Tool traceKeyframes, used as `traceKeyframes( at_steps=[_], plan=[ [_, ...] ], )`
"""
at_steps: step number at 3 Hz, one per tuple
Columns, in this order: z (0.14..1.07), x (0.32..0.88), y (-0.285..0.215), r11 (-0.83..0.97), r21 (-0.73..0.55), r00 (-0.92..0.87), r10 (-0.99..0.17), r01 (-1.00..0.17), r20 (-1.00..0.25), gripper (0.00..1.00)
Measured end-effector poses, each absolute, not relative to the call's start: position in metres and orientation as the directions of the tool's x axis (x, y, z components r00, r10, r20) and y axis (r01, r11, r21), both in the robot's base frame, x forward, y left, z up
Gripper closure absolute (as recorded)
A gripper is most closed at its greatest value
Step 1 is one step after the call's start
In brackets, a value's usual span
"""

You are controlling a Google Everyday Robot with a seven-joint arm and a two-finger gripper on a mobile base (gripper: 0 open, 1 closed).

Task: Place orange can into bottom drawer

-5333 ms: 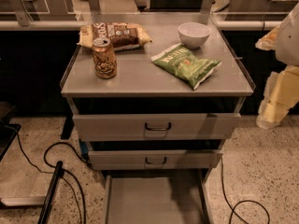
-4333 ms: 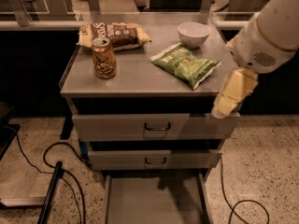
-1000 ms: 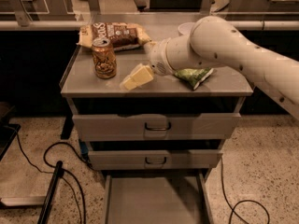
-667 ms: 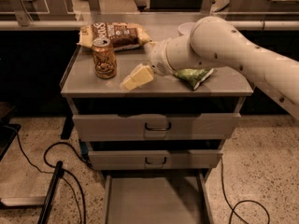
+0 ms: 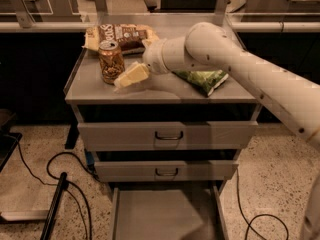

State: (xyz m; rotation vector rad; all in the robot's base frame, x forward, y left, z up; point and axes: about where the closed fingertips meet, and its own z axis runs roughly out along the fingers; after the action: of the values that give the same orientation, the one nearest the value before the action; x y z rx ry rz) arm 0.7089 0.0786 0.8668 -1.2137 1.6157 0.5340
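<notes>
The orange can (image 5: 111, 61) stands upright on the left part of the grey cabinet top (image 5: 160, 91). My gripper (image 5: 131, 76) hovers just right of the can, at its lower half, very close to it or touching it. My white arm (image 5: 235, 59) reaches in from the right across the cabinet top. The bottom drawer (image 5: 165, 211) is pulled out at the foot of the cabinet, and its grey floor is bare.
A brown snack bag (image 5: 120, 34) lies behind the can. A green snack bag (image 5: 202, 79) lies at the right, partly under my arm. Two upper drawers (image 5: 167, 135) with dark handles are shut. Black cables (image 5: 60, 169) lie on the floor at the left.
My arm has swung in from the right across the cabinet top. In the last second the gripper has moved further left, close beside the can. The can has not moved.
</notes>
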Motion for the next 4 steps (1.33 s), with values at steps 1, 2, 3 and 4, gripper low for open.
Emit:
traceKeyframes(
  at_steps=[1,2,3,4],
  plan=[
    [0.86,0.728,0.096,0.39,-0.198,0.022,-0.411,-0.899,-0.911,0.0],
    [0.859,0.73,0.096,0.391,-0.196,0.022,-0.408,-0.899,-0.913,0.0],
    [0.858,0.724,0.097,0.385,-0.185,0.022,-0.391,-0.904,-0.92,0.0],
    [0.858,0.714,0.103,0.375,-0.163,0.021,-0.354,-0.912,-0.935,0.0]
  ],
)
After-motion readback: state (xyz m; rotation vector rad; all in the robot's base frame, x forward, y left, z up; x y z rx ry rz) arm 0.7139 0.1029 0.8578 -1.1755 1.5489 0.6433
